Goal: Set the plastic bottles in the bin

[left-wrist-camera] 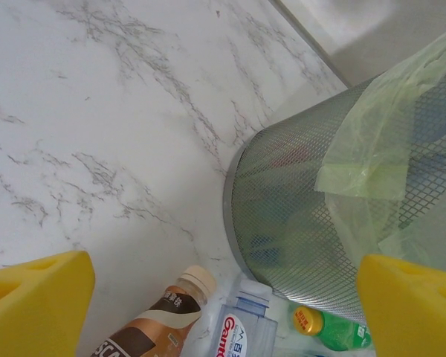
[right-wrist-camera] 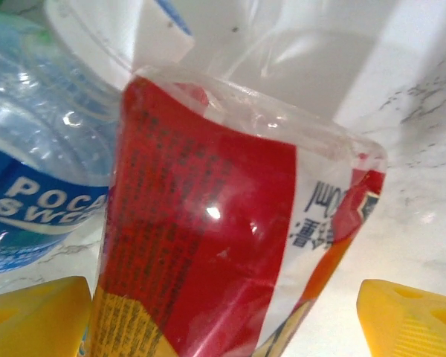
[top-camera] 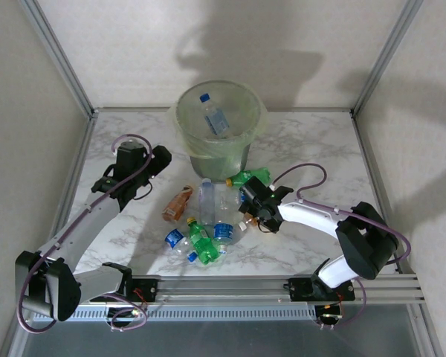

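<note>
The bin (top-camera: 208, 162) stands far-centre on the table, with a blue-labelled bottle (top-camera: 215, 116) already inside. The plastic bottles (top-camera: 204, 223) lie heaped just this side of it, between my arms. My right gripper (top-camera: 254, 212) is nearer. Its jaws are spread wide and straddle a red-labelled bottle (right-wrist-camera: 201, 245) whose long axis runs between the pads. The left gripper (top-camera: 162, 158) hangs wide and empty beside the bin.

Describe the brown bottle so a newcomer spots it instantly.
Find the round green-lined bin at the back of the table. A heap of bottles lies before it. At the heap's left edge is the brown bottle: cream cap, brown label, while its neighbours are clear or green.
</note>
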You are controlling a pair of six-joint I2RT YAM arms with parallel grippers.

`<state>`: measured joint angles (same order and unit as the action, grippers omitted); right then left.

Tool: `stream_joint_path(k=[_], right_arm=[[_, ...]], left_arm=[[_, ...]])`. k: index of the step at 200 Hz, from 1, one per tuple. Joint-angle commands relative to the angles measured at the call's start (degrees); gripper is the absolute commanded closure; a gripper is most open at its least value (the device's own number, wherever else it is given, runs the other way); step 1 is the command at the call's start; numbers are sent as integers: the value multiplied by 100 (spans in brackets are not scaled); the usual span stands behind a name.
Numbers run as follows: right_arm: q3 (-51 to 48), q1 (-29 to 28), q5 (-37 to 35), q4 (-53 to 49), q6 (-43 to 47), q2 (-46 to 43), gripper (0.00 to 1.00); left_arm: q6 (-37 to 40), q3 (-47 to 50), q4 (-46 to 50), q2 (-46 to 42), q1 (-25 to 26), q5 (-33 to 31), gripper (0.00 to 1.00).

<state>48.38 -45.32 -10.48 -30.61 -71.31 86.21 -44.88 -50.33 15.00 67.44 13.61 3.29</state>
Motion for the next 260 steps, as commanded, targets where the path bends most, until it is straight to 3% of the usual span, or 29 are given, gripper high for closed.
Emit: stream_joint_path(k=[1, 124, 260], right_arm=[[-118, 81, -189, -98, 42, 73, 8], [-421, 207, -432, 10, 168, -121, 25], [-261, 316, -1138, -621, 265, -1059, 33]], left_arm=[[-43, 117, -90, -3, -68, 50, 10], [-82, 229, -121, -16, -69, 74, 11], [-108, 295, -135, -12, -69, 31, 11]])
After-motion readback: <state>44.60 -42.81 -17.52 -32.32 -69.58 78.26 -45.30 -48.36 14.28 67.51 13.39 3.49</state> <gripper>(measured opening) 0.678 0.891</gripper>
